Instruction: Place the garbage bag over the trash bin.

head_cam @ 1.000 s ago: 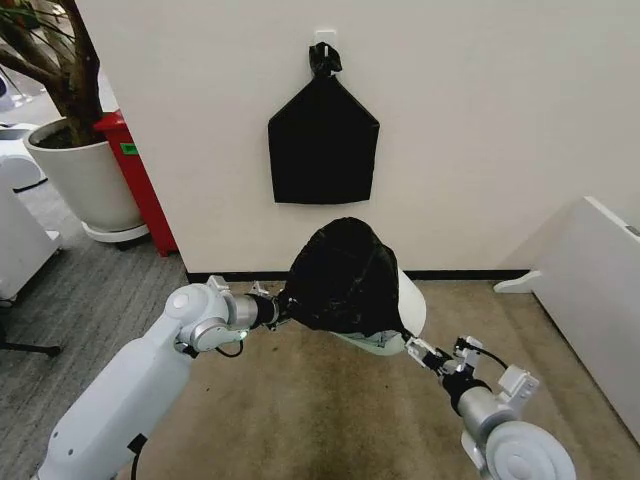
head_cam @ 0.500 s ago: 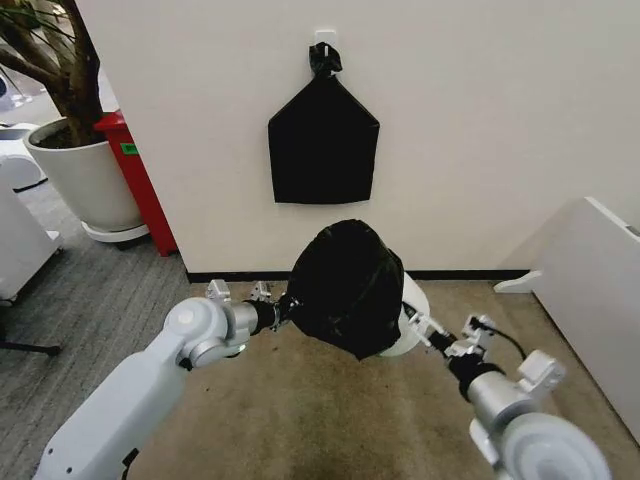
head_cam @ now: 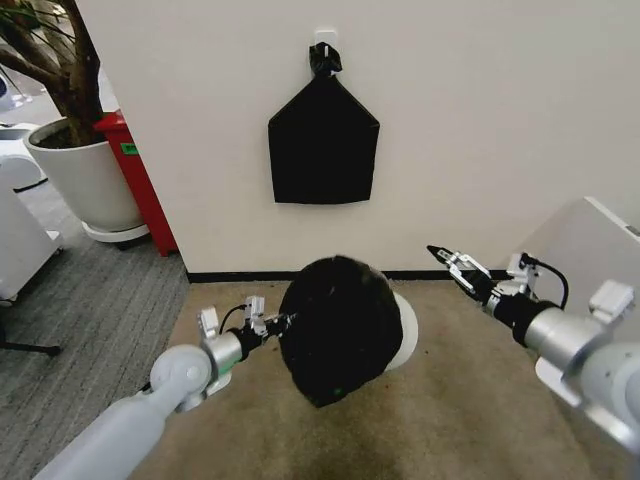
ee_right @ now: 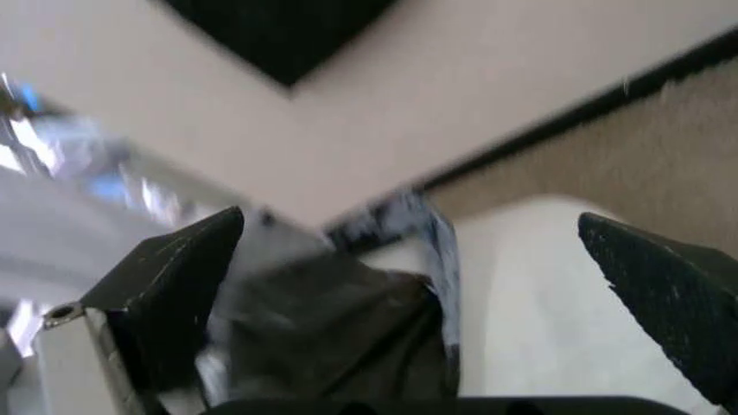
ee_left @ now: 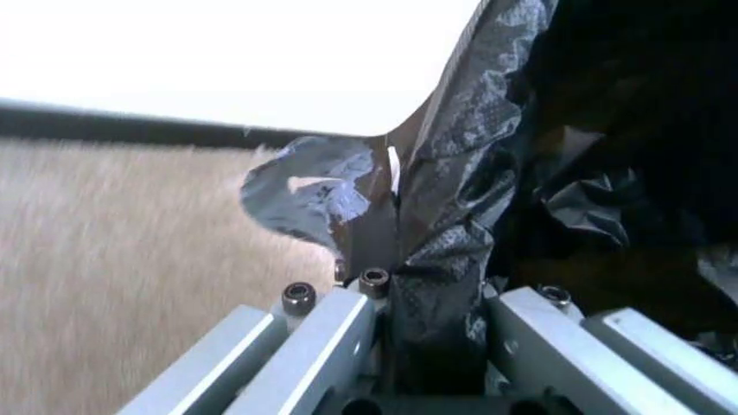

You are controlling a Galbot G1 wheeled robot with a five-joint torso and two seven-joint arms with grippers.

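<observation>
The right claw (head_cam: pixel 443 254) has been lifted clear of the trash bin (head_cam: pixel 404 330), fingers spread, while the garbage bag (head_cam: pixel 335 328) covering it is pinched in the left claw (head_cam: pixel 277 323).

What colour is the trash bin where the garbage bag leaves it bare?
Cream-white; the trash bin shows best in the head view, beside the black garbage bag.

White glossy arms, silver wrist joints — black cables looped at wrists; black-tipped fingers (ee_right: pixel 663 285), hex screws.
</observation>
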